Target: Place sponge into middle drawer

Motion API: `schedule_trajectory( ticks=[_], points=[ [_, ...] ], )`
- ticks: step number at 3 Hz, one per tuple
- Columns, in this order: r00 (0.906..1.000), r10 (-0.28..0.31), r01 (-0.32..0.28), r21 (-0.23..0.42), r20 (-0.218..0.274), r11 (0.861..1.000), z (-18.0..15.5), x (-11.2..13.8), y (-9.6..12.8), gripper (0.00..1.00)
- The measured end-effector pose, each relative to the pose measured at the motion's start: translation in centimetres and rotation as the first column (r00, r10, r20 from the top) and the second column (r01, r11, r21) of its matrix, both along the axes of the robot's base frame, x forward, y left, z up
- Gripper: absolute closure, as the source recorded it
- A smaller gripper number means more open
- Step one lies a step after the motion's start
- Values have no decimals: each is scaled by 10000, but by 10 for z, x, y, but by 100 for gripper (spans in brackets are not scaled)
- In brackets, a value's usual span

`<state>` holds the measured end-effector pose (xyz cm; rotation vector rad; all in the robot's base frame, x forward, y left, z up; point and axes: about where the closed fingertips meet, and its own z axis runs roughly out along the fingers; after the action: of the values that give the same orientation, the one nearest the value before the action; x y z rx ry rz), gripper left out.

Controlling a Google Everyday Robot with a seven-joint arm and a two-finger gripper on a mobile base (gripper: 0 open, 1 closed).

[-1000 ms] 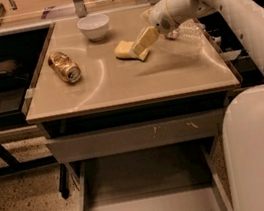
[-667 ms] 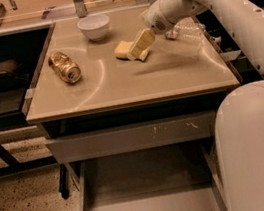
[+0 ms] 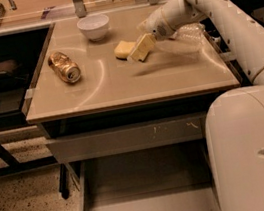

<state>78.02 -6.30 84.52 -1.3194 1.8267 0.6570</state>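
On the table [image 3: 118, 87] with bowl [image 3: 94, 27] and can [image 3: 64, 67], the hand [image 3: 141, 49], grip unclear, hangs beside the sponge [image 3: 122, 49].

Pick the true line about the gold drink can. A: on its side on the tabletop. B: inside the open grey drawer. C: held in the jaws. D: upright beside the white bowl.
A: the gold metal drink can lies on its side on the beige tabletop, while the robot's gripper is off to its right at the pale-yellow wavy sponge.
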Motion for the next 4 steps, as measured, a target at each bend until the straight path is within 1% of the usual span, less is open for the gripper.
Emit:
schedule_trajectory(
  ticks=[1, 2, 3, 4],
  points=[
    [9973, 310, -264, 692, -666, 9973, -8, -5, 3, 0],
    [9969, 368, -315, 760, -696, 9966, -7, -5, 4, 0],
    [9969, 369, -315, 760, -696, 9966, -7, -5, 4, 20],
    [9969, 369, -316, 760, -696, 9966, -7, -5, 5, 43]
  ],
)
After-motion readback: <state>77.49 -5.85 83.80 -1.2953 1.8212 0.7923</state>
